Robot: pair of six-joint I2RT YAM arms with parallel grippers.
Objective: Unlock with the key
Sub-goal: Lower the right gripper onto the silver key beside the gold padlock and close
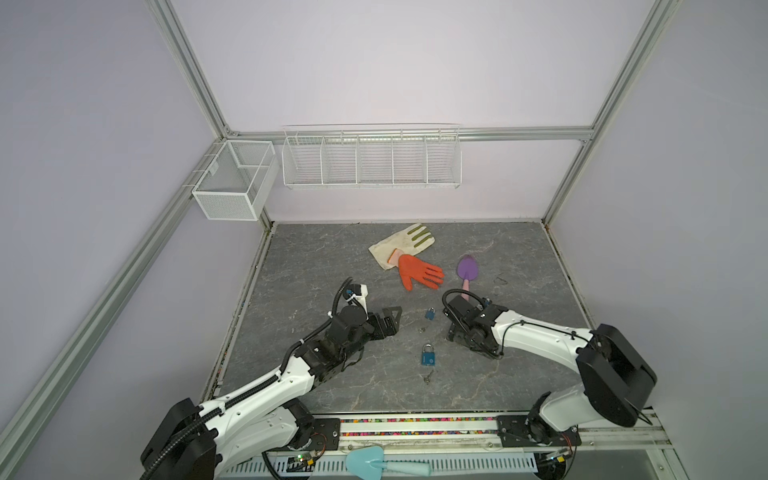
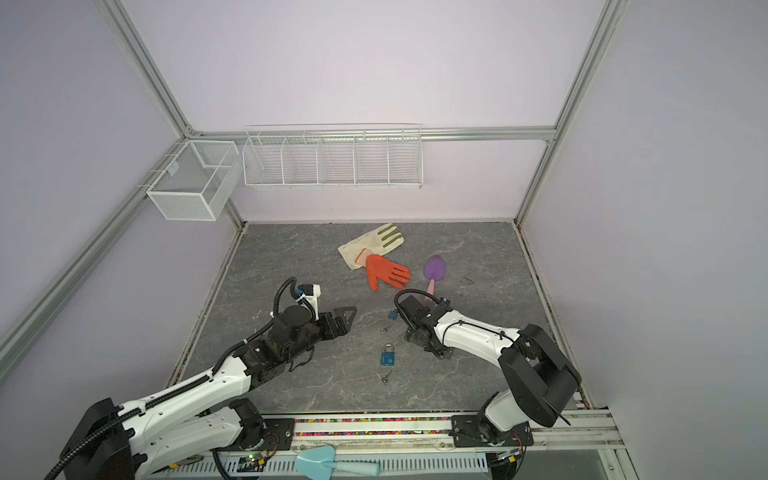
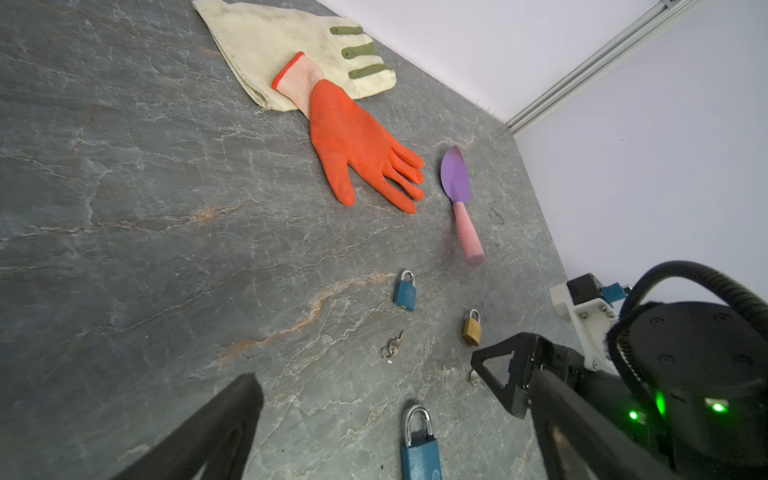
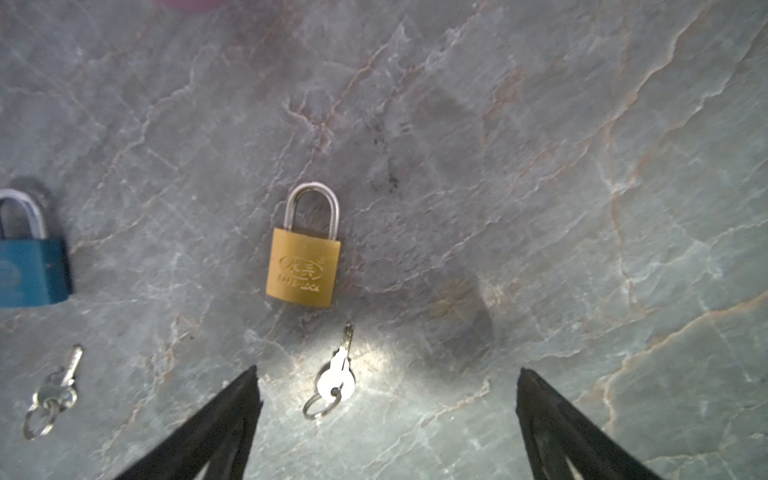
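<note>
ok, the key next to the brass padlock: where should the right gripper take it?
Pinch the key across its wide flat head, coming straight down. It lies flat, blade toward the brass padlock, so the blade stays free. The open right gripper flanks the head, off-centre.

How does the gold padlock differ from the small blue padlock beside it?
The gold padlock has a brass-coloured body with stamped lettering; the small blue padlock is blue. The gold padlock lies straight ahead of the right gripper, whose fingers are spread wide; the small blue padlock lies off to one side. Both lie flat on the table with silver shackles closed.
</note>
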